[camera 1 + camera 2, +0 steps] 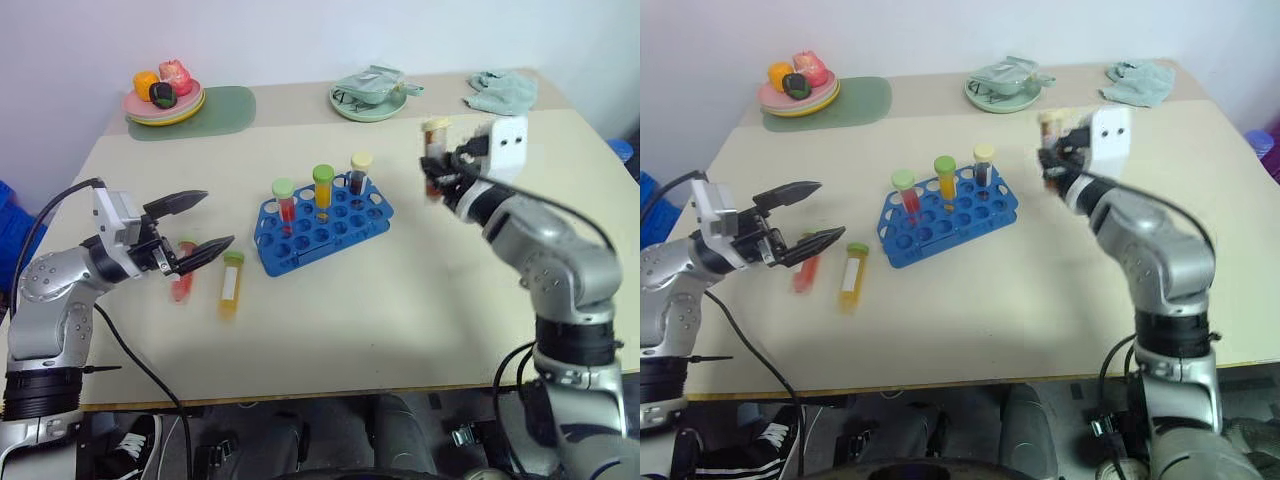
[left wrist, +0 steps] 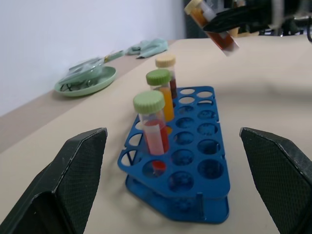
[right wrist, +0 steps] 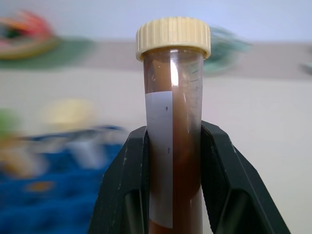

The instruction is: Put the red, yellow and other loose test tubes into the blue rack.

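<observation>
Left pincer [image 1: 197, 224] gapes wide above red tube [image 1: 183, 282]; yellow tube [image 1: 231, 283] lies beside it. Blue rack [image 1: 322, 222] mid-table holds three tubes. Right pincer [image 1: 437, 170] grips brown tube [image 1: 434, 157], raised off table [image 1: 400, 300]. Plates [image 1: 165, 104], cloth [image 1: 503, 90] behind.

I see the blue rack [image 1: 323, 224] sitting mid-table at a slant, with three capped tubes upright along its far row: red, orange and dark. Two loose tubes lie flat on the table to its left, the red tube [image 1: 183, 281] and, just beside it, the yellow-orange tube [image 1: 231, 283] with its green cap. The dark brown tube [image 3: 174, 146], pale-yellow-capped and white-labelled, is held tilted above the table, right of the rack.
</observation>
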